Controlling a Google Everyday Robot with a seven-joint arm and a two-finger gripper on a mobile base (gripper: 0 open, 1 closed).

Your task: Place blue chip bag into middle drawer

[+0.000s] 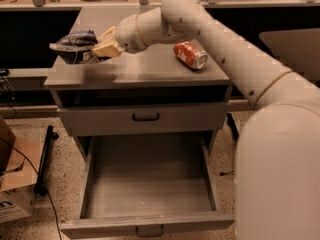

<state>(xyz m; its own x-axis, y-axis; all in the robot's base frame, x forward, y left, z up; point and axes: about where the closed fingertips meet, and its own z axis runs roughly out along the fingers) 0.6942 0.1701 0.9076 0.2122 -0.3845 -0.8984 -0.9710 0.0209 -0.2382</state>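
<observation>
Status: grasp done, placement not. The gripper (98,50) is over the left end of the cabinet top (150,75), tan fingers pinched on the right end of the blue chip bag (74,45). The bag looks clear of the surface, with a soft shadow under it, and sticks out past the top's left edge.

The middle drawer (150,219) is pulled out toward the near side, with nothing visible inside. My read on what's left: carry the bag near and down over the open tray, then release.

The upper drawer front (100,123) is shut, directly above the open one. The red soda can (190,54) lies on its side at the right of the top, well apart from the bag.

Materials and shapes:
- bag: dark navy crinkly foil with white print, a creased limp pouch; held by one end, so the free end will likely droop
- drawer: matte grey, a wide rectangular tray with a flat floor and low walls, and a small black bar handle (149,231) on the front
- top: smooth matte grey slab
- can: glossy red metal cylinder; would probably roll if bumped
- arm (225,39): smooth cream rounded shells
- floor (65,159): speckled; cardboard box (12,194) at near left
</observation>
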